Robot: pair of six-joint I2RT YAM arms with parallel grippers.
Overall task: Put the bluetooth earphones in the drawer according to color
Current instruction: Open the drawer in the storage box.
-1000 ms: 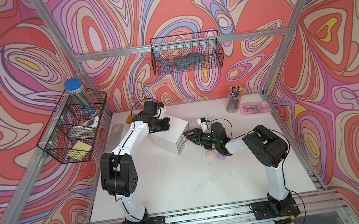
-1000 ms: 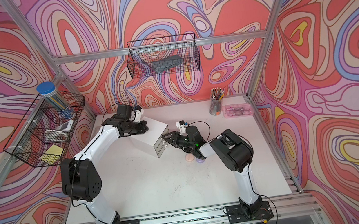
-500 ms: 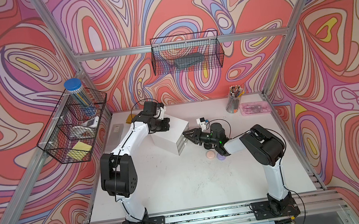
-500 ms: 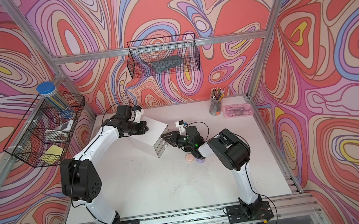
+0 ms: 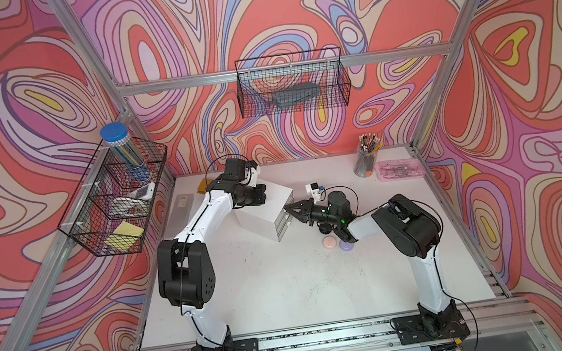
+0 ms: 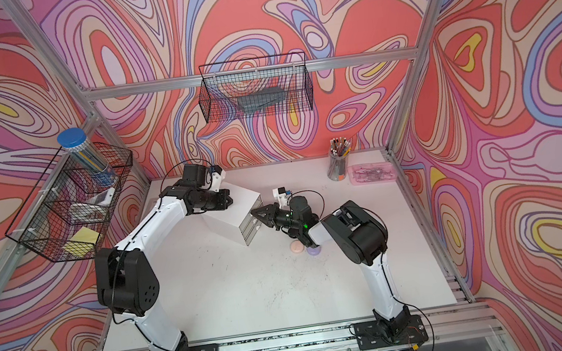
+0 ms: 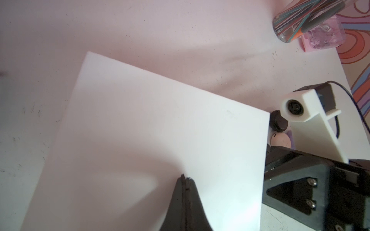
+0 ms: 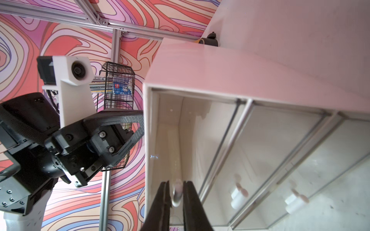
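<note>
**Top views.** A small white cube-shaped cabinet (image 5: 262,214) with three stacked clear drawers stands toward the back of the white counter (image 5: 286,286). The left pincer (image 5: 263,195) is laid on the cabinet's top. The right pincer (image 5: 288,207) is set against the drawer fronts. One pale pink pebble-like earphone case (image 5: 329,242) and one lavender pebble-like earphone case (image 5: 347,246) lie side by side on the counter, beneath the right arm and near the cabinet's front.

**Left wrist view.** The left pincer's jaws are pressed together and empty, with the tip resting on the white top. One black pebble-like earphone case (image 7: 278,123) is recorded on the counter past the cabinet's front edge, just beside the pink one.

**Right wrist view.** All three drawers are shut, and no case can be made out inside them. The right pincer's jaws are drawn in on the small white knob (image 8: 177,189) of the top drawer, which appears pinched between them.

**Step in hand, as judged.** The top drawer is being opened while the cabinet is steadied from above.

**Next move, as judged.** A straight pull along the drawer's run is called for, with a firm grip on the knob. Downward pressure is needed so that the cabinet is not dragged. A case would then be fetched. The remaining cases are not located in any view.
</note>
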